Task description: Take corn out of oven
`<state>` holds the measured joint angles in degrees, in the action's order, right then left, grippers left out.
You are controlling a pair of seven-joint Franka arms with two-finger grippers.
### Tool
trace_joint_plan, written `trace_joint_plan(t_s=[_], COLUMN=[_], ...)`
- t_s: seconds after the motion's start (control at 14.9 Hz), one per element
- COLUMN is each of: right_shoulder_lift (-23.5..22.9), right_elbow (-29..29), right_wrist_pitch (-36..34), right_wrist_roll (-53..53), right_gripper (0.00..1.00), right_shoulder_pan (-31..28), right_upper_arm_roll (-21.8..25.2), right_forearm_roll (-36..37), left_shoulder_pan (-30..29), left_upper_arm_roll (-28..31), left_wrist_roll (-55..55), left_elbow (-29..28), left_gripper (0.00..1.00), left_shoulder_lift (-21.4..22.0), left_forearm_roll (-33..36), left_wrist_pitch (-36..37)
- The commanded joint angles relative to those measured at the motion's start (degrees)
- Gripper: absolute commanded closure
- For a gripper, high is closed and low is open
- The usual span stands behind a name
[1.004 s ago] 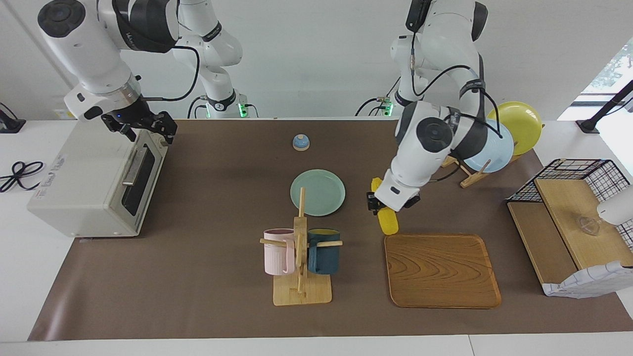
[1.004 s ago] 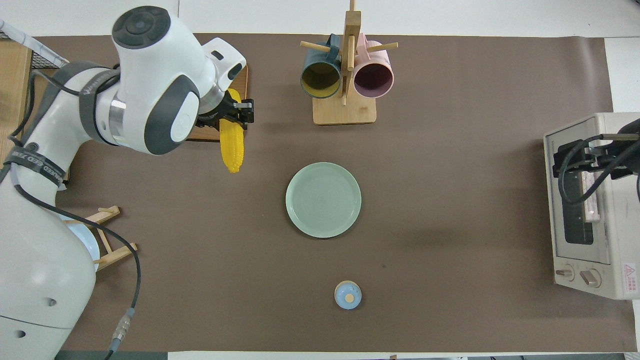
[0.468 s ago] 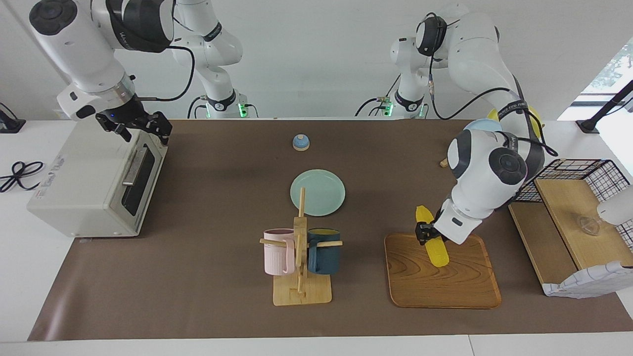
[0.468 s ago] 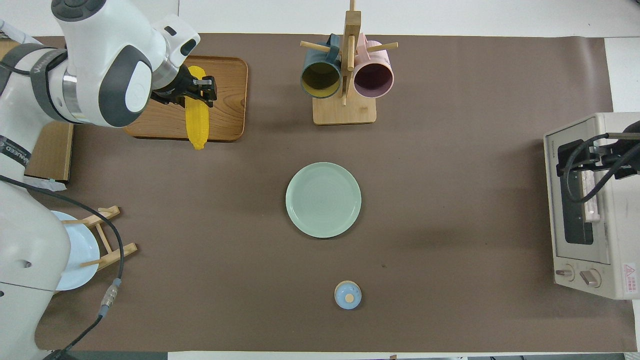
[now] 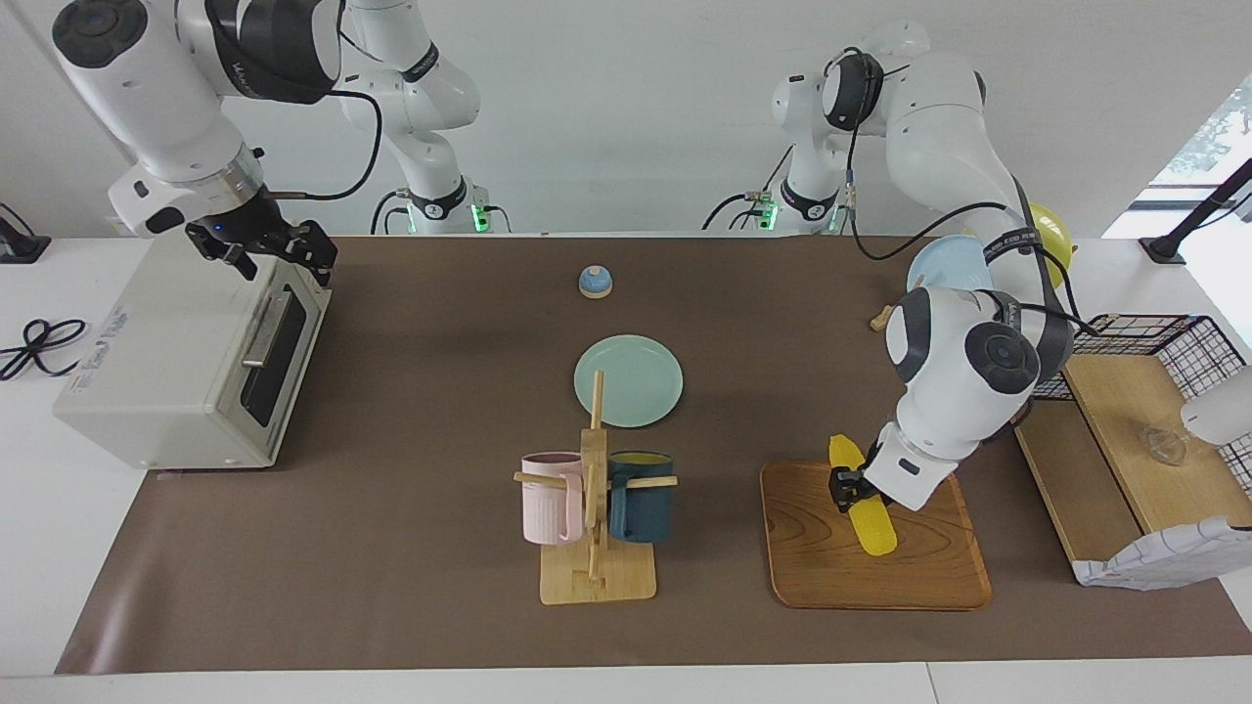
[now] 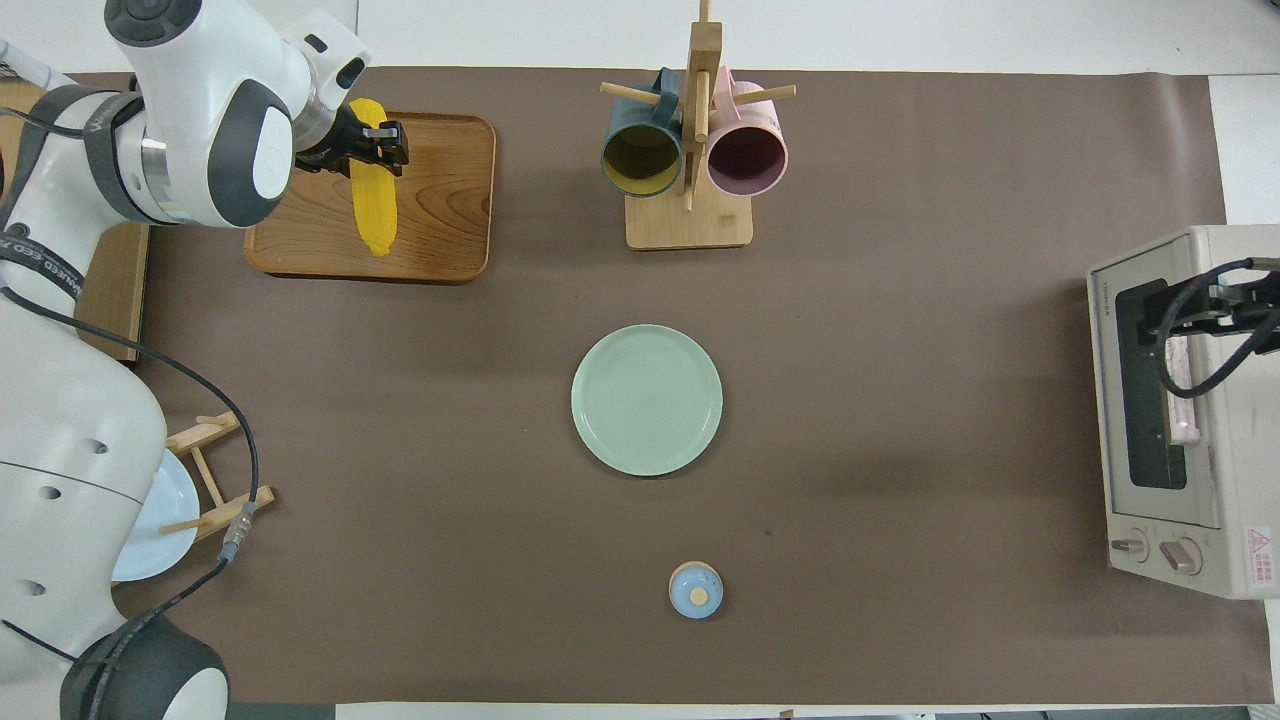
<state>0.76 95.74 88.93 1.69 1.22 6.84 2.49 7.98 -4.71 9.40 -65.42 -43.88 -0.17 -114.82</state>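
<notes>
Corn (image 5: 863,498), bright yellow, tapered, seemingly bumpy, gripped by left hand (image 5: 847,486).

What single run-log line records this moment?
left tool: shut on bright yellow corn cob, over wooden tray | right tool: open, above off-white toaster oven, door closed

My left gripper (image 6: 372,155) was clamped on the corn (image 6: 374,200) over the wooden tray (image 6: 440,220). The cob lay lengthwise, its tip pointing back toward me. My right gripper (image 6: 1225,310) hung over the oven (image 6: 1190,510), jaws wide apart. The green plate (image 6: 646,398) sat mid-table, the mug rack (image 6: 690,215) farther out.
</notes>
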Motion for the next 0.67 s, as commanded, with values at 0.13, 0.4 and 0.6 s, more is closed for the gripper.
trace_joint_plan(t_s=[0.13,0.4,0.6], right_shoulder_lift=[-0.5,-0.5,-0.4], right_elbow=[-0.9,-1.4,-1.9], right_wrist_pitch=[0.3,-0.1,-1.0], right_wrist_roll=[-1.6,-1.9,-1.9], right_gripper=[0.0,0.0,0.0], right_shoulder_pan=[-1.0,-0.7,-0.6], right_upper_arm_roll=[-0.2,-0.2,-0.2], right_forearm_roll=[-1.1,-1.5,-1.5], left_shoulder_pan=[-1.4,-1.3,-1.2], left_upper_arm_roll=[-0.7,-0.7,-0.7], left_wrist_roll=[-1.5,-1.6,-1.6], left_elbow=[2.4,2.4,2.2], left_gripper=[1.0,1.0,1.0], left_shoulder_lift=[-3.2,-4.1,-4.1], left_forearm_roll=[1.5,2.0,2.1], left_wrist_pitch=[-3.2,-3.5,-3.6])
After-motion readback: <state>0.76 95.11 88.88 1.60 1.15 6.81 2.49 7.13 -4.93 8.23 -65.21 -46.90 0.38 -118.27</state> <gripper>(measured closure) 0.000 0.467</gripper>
